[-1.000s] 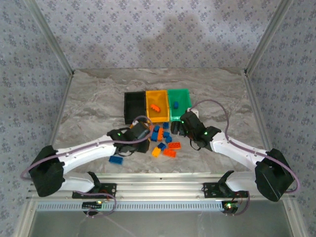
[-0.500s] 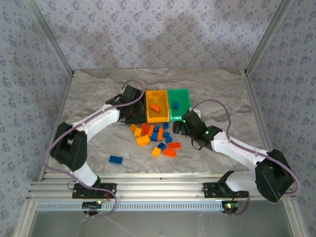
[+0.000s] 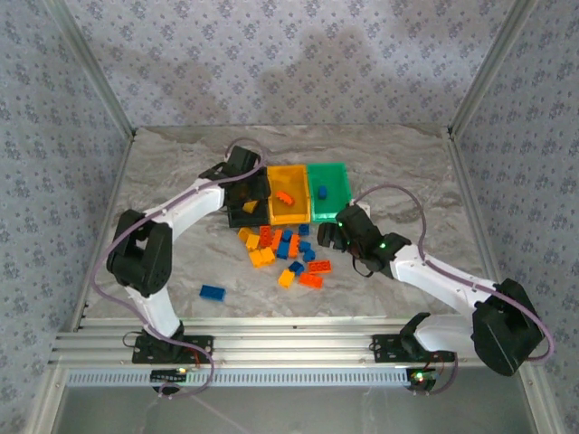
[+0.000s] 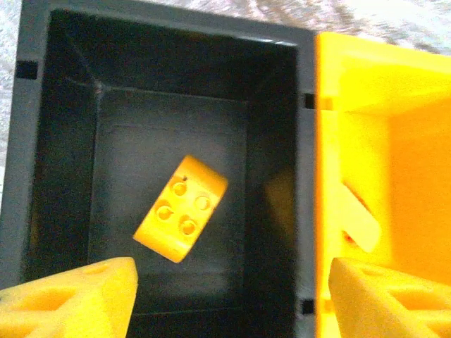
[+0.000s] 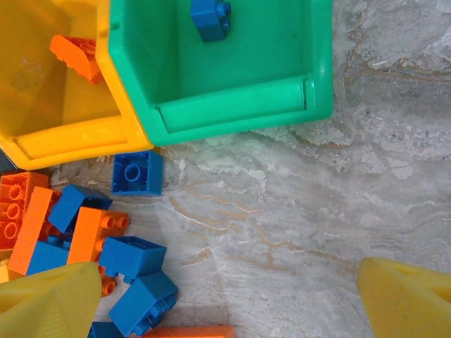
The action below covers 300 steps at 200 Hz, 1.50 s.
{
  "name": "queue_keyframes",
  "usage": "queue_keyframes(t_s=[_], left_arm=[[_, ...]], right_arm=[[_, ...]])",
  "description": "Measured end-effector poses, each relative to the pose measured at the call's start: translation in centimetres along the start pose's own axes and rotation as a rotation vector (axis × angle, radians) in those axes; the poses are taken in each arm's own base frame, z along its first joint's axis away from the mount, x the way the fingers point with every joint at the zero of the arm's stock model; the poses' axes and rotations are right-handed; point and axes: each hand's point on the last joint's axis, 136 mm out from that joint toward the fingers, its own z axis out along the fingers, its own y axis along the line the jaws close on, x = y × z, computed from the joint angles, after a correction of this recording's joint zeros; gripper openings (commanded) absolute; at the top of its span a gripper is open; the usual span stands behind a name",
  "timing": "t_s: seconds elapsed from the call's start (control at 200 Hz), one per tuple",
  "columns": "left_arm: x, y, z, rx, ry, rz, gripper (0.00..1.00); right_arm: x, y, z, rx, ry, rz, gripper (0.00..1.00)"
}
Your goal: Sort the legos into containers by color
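In a joined row, the black bin (image 4: pixel 120 141) holds one yellow four-stud brick (image 4: pixel 180 209) lying askew on its floor. The yellow-orange bin (image 5: pixel 63 137) holds a red-orange brick (image 5: pixel 77 55), and the green bin (image 5: pixel 232 113) a small blue brick (image 5: pixel 210 15). Loose mixed legos (image 3: pixel 288 253) cluster on the surface just before the bins, and a lone blue plate (image 3: pixel 213 292) lies well apart.

Overhead wide; wrist views close, downward, sharing yellow bin (image 5: pixel 77 139)

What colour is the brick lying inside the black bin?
Yellow-orange. The brick shows best in the left wrist view, on the black bin floor.
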Motion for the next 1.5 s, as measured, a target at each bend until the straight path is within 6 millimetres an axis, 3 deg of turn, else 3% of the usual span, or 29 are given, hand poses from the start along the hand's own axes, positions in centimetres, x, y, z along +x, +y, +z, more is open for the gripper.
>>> queue_keyframes(t_s=[0.1,0.2,0.29,0.38,0.575,0.75,1.079,1.499], left_arm=[[0.2,-0.9,-2.9,0.069,-0.032,0.001,0.79],[1.6,-1.3,-6.6,0.134,-0.068,0.01,0.83],[4.2,-0.8,-9.7,0.18,-0.079,0.014,0.88],[7.7,1.4,-11.2,0.168,-0.047,-0.008,0.91],[15.7,8.6,-10.9,0.018,0.098,-0.118,0.92],[20.4,12.2,-10.6,-0.083,0.208,-0.189,0.92],[22.9,14.6,-9.2,-0.247,0.321,-0.196,0.9],[25.0,14.9,-7.7,-0.316,0.409,-0.139,0.69]], right_arm=[[0.8,-0.3,0.2,0.0,0.023,0.002,0.95],[1.6,-0.6,0.4,0.007,0.043,0.001,0.95],[2.1,-0.8,0.5,0.011,0.057,0.002,0.95],[2.6,-0.8,0.5,0.01,0.068,0.001,0.95],[3.2,-0.9,0.6,0.012,0.08,-0.005,0.95],[3.5,-1.0,0.6,0.014,0.085,-0.004,0.95],[3.3,-1.0,0.3,0.0,0.068,0.001,0.95],[3.0,-2.0,-0.3,0.003,0.043,0.027,0.96]])
